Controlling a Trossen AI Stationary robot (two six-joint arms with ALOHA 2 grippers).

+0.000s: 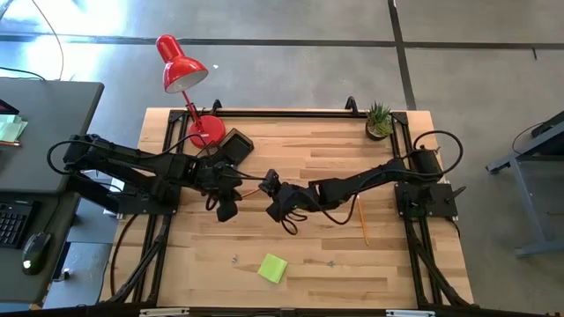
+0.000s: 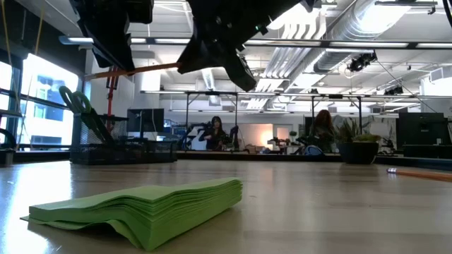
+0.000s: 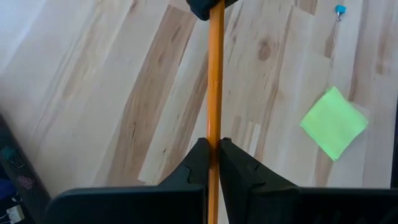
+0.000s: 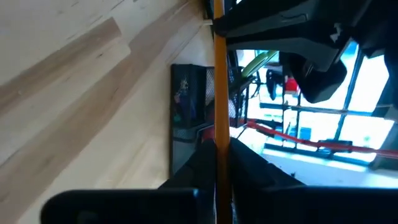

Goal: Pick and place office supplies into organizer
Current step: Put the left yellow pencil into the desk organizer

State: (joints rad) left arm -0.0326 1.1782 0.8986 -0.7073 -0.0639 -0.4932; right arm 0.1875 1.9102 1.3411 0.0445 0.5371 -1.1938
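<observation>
While both arms are meeting over the middle of the table (image 1: 308,264), an orange pencil (image 1: 250,187) is hanging between them, its long axis running nearly level from the left gripper (image 1: 231,187) toward the right gripper (image 1: 267,185). Each gripper is pinching one end, fingers (image 3: 202,163) closed tight on the shaft. In the low view the pencil (image 2: 145,69) is sitting well above the wood, tilting slightly. The organizer (image 1: 236,143) is lying just behind the left gripper, beside the lamp (image 1: 182,70). A sticky pad (image 1: 272,268) and a second pencil (image 1: 361,220) are lying apart on the table.
</observation>
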